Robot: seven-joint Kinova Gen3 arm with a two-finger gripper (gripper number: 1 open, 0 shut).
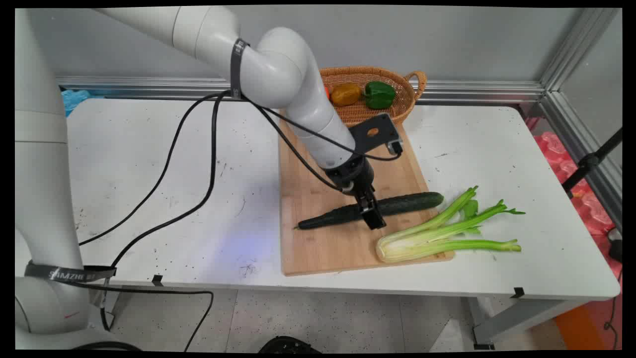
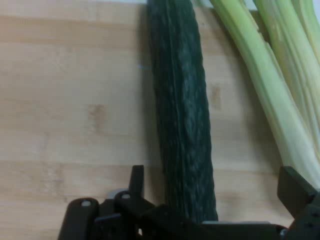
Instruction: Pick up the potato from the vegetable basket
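Note:
A long dark green cucumber (image 1: 407,203) lies across the wooden cutting board (image 1: 323,253), running from lower left to upper right. My black gripper (image 1: 372,219) is down over its middle. In the hand view the cucumber (image 2: 182,115) runs up the picture between the two fingers, and the gripper (image 2: 216,180) is open. The left finger (image 2: 137,175) stands close beside the cucumber, while the right finger (image 2: 295,187) stands well off it, near the celery. A bunch of celery (image 1: 447,233) lies just to the right of the cucumber, half on the board's right corner; its pale stalks (image 2: 270,95) show in the hand view.
A wicker basket (image 1: 412,82) stands at the board's far end against the wall, holding a green pepper (image 1: 380,94) and a yellow-orange vegetable (image 1: 345,94). Black cables (image 1: 198,164) hang from the arm across the table's left half. The table's right edge drops off past the celery.

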